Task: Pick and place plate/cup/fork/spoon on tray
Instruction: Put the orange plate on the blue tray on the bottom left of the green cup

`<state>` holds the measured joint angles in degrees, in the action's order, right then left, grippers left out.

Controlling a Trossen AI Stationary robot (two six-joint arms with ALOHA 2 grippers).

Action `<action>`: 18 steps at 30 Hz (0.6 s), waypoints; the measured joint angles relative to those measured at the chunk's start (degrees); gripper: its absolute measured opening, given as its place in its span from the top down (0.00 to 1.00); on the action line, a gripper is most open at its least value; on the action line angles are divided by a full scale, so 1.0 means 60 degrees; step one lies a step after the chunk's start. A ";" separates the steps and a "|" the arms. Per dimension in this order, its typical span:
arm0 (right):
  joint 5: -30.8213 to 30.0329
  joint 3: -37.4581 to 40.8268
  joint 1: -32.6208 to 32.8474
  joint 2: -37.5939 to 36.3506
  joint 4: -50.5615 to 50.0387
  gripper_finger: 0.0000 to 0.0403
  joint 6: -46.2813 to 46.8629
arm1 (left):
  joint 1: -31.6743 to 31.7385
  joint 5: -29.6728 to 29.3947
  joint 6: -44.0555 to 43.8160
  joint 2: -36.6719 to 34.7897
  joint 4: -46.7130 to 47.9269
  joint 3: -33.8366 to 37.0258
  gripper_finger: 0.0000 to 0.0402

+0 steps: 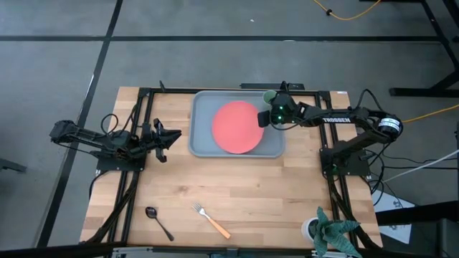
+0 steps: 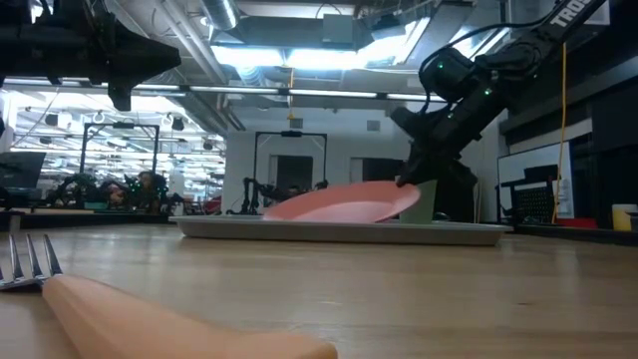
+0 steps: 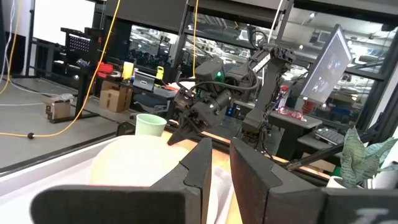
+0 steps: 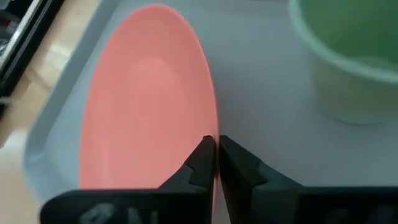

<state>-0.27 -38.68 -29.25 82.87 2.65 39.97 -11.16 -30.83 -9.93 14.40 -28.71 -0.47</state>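
The plate lies tilted in the tray, its rim clamped between the right gripper jaws, beside the cup. The right arm, lettered "TROSSEN", reaches over the tray's edge. The left gripper, jaws slightly apart, waits beside the tray.

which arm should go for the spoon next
Left, probably. The spoon lies on the table's left side, nearer the left gripper, which hovers free beside the tray. The right gripper is shut on the plate.
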 joint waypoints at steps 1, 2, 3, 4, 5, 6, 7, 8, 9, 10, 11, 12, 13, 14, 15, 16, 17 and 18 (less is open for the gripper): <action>-0.0161 0.0000 0.0000 0.0000 0.0000 0.94 0.0000 | 0.0000 0.0000 0.0000 -0.0001 0.0000 0.0000 0.87; -0.0273 0.0000 0.0000 0.0000 0.0000 0.94 0.0000 | 0.0000 0.0000 0.0000 0.0002 0.0000 0.0000 0.87; -0.0342 0.0000 0.0000 0.0000 0.0000 0.94 -0.0011 | 0.0000 0.0000 0.0000 -0.0001 0.0000 0.0000 0.87; -0.0383 0.0000 0.0000 0.0000 0.0000 0.94 -0.0040 | 0.0000 0.0000 0.0000 -0.0001 0.0000 0.0000 0.87; -0.0383 0.0000 0.0000 0.0000 0.0000 0.94 -0.0125 | 0.0000 0.0001 0.0000 0.0000 0.0000 0.0000 0.87; -0.0382 0.0000 0.0000 0.0000 0.0000 0.94 -0.0239 | -0.0004 0.0000 0.0000 0.0002 0.0000 0.0000 0.87; -0.0388 0.0000 0.0000 0.0000 -0.0016 0.94 -0.0372 | -0.0001 0.0000 0.0000 0.0001 0.0000 0.0000 0.87; -0.0448 0.0000 0.0000 0.0000 -0.0054 0.94 -0.0495 | -0.0004 0.0000 0.0000 0.0001 0.0000 0.0000 0.87; -0.0579 -0.0004 0.0003 0.0000 -0.0127 0.94 -0.0586 | -0.0004 0.0001 0.0000 0.0001 0.0000 0.0000 0.87; -0.0710 -0.0004 0.0007 0.0000 -0.0210 0.94 -0.0689 | -0.0004 0.0000 0.0000 -0.0001 0.0000 0.0000 0.87; -0.0746 -0.0004 0.0004 0.0000 -0.0275 0.94 -0.0744 | -0.0004 0.0000 0.0000 -0.0001 0.0000 0.0000 0.87; -0.0757 -0.0004 0.0000 0.0000 -0.0302 0.94 -0.0814 | -0.0004 0.0000 0.0000 0.0000 0.0000 0.0000 0.87; -0.0767 -0.0004 0.0000 0.0000 -0.0312 0.94 -0.0972 | -0.0004 0.0000 0.0000 0.0002 0.0000 0.0000 0.87; -0.0776 -0.0004 0.0000 0.0000 -0.0317 0.94 -0.1134 | -0.0004 0.0000 0.0000 -0.0001 0.0000 0.0000 0.87; -0.0776 -0.0004 0.0003 0.0000 -0.0317 0.94 -0.1248 | -0.0004 0.0000 0.0000 0.0001 0.0000 0.0000 0.87; -0.0776 -0.0004 0.0007 0.0000 -0.0317 0.94 -0.1307 | -0.0004 0.0002 0.0000 0.0000 0.0000 0.0000 0.87; -0.0776 -0.0004 0.0007 0.0000 -0.0316 0.94 -0.1357 | -0.0004 0.0000 0.0000 0.0002 0.0000 0.0000 0.87; -0.0776 -0.0004 0.0007 0.0000 -0.0312 0.94 -0.1407 | -0.0004 0.0000 0.0000 -0.0001 0.0000 0.0000 0.87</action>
<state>-4.93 -38.70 -29.21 82.87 0.78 31.52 -11.18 -30.83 -9.93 14.40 -28.71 -0.47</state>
